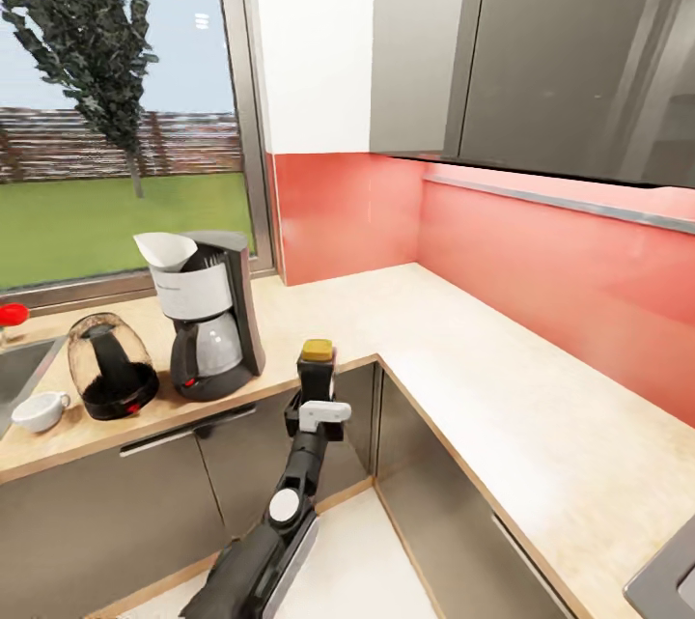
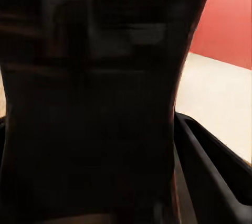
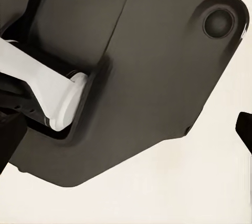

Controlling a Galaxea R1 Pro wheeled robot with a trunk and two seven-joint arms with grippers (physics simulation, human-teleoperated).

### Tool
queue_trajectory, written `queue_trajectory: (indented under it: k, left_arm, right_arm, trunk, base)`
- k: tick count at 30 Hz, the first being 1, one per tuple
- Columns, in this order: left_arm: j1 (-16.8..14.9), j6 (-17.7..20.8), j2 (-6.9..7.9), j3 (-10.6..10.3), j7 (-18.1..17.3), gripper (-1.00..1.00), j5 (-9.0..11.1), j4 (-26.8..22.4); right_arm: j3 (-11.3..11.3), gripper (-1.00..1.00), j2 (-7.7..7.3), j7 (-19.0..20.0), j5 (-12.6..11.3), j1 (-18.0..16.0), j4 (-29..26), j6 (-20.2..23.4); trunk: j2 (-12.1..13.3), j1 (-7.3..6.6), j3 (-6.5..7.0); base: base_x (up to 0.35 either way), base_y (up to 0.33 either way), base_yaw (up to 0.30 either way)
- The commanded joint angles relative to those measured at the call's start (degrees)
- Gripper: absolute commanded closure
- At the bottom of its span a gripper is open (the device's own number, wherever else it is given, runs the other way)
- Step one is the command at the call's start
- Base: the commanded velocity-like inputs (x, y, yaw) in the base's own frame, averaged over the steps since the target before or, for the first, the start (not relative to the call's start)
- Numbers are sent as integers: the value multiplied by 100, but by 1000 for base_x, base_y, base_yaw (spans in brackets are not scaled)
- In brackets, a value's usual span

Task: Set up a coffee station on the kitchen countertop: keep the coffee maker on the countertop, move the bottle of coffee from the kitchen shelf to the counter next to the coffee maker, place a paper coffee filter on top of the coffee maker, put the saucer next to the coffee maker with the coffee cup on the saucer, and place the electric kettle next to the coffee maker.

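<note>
Coffee bottle (image 1: 317, 370) being held at the surface's (image 1: 454, 358) front edge by the left claw (image 1: 316, 407).

Left claw is being seen clenched on the dark, yellow-capped bottle, upright, just right of the coffee maker (image 1: 208, 315), w/ a small gap between. In left wrist view the bottle (image 2: 94, 108) is being shown as a dark blur close up, one finger (image 2: 210, 166) beside it. White paper filter (image 1: 166, 250) is being carried on top of the maker. Kettle (image 1: 109, 366) is being seen just left of the maker; white cup (image 1: 41, 409) further left, nr sink (image 1: 19, 370). Right claw: state can't be told; a dark base plate (image 3: 136, 77) is being viewed over a pale floor.
</note>
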Motion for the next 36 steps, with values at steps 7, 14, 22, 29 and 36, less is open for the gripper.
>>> queue_trajectory:
  k: [7,14,22,29,36]
  left_arm:
    - [-2270,941,0,-30,1064,100,783,657]
    - [-2707,843,0,-34,1117,100,1009,1671]
    - [-2494,819,0,-34,1115,100,945,1722]
    - [-2400,476,0,-28,1120,100,957,1730]
    - [-2239,435,0,-17,1122,100,967,1743]
  right_arm:
    - [-49,-100,6,25,38,4,-16,-7]
    - [-55,-100,12,28,29,4,-16,-14]
    - [-59,-100,15,26,29,4,-16,-14]
    - [-59,-100,15,26,26,4,-16,-14]
    - [-59,-100,15,28,21,4,-16,-14]
  trunk:
    - [-12,2,-12]
    - [-12,2,-12]
    - [-12,2,-12]
    - [-12,2,-12]
    - [-12,2,-12]
  base:
    - [0,0,12]
    - [0,0,0]
    - [132,0,0]
    - [29,0,0]
    - [190,0,0]
